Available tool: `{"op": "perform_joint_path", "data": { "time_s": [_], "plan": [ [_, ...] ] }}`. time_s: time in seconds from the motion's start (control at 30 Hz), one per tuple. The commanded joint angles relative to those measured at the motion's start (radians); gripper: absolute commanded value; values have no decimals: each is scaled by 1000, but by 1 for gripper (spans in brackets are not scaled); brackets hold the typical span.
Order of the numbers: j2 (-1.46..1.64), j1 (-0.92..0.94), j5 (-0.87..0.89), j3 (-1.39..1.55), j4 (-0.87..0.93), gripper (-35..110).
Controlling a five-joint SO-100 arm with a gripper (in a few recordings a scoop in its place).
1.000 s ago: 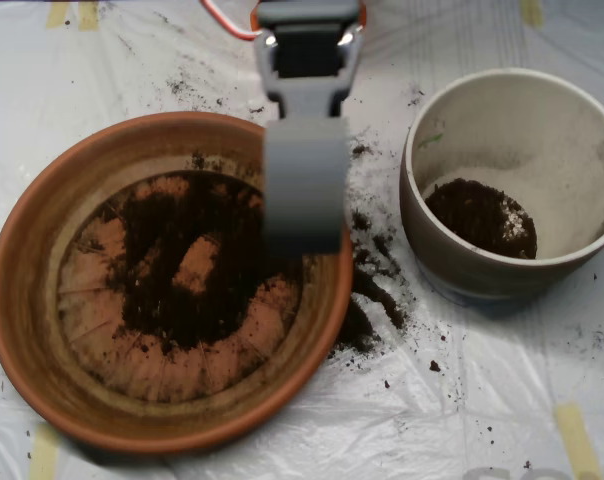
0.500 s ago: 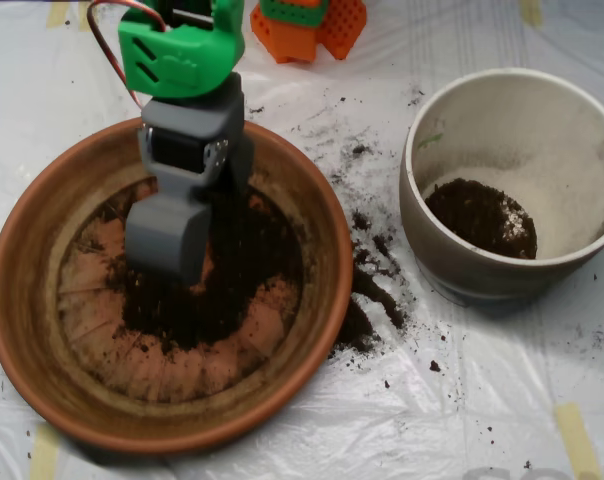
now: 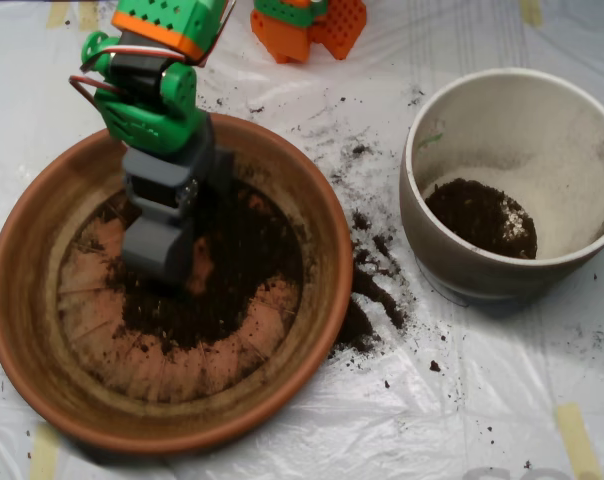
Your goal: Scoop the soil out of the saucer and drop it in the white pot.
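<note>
Down in the large round terracotta-orange clay saucer (image 3: 27, 300) on the left of the scene, the grey clamshell scoop (image 3: 159, 255) sits with its lower end against the dark, crumbly potting soil (image 3: 232, 270). From above I cannot tell whether its two shells are parted or closed, nor whether any earth lies inside them. Above the scoop, toward the far side, a grey servo block joins a green wrist section (image 3: 147, 100) with an orange piece on top, and a red-and-white cable loops beside it.

Soil covers the middle and right part of the saucer's ridged base, thickest just right of the scoop, while the near and left parts of the base show bare orange ridges with a thin dusting.

To the right, well apart from the scoop, stands the round off-white pot (image 3: 452, 255) with a grey-beige outer wall. A small heap of dark soil with a few pale specks lies in its bottom, toward the near left; the rest of its inside is dusty white.

Between saucer and pot, loose crumbs (image 3: 377, 285) are scattered over the crinkled white plastic sheet (image 3: 462, 400) that covers the table, with a denser clump touching the saucer's right rim. Strips of yellowish tape (image 3: 579, 440) hold the sheet. An orange arm part (image 3: 307, 25) shows at the far edge.
</note>
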Motion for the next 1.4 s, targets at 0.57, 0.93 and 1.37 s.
{"op": "perform_joint_path", "data": {
  "time_s": [0.57,0.93,1.37],
  "plan": [
    [169,-32,-20,92,-48,0],
    [227,-123,63,-255,236,-1],
    [650,-471,5,-282,330,-1]
  ]
}}
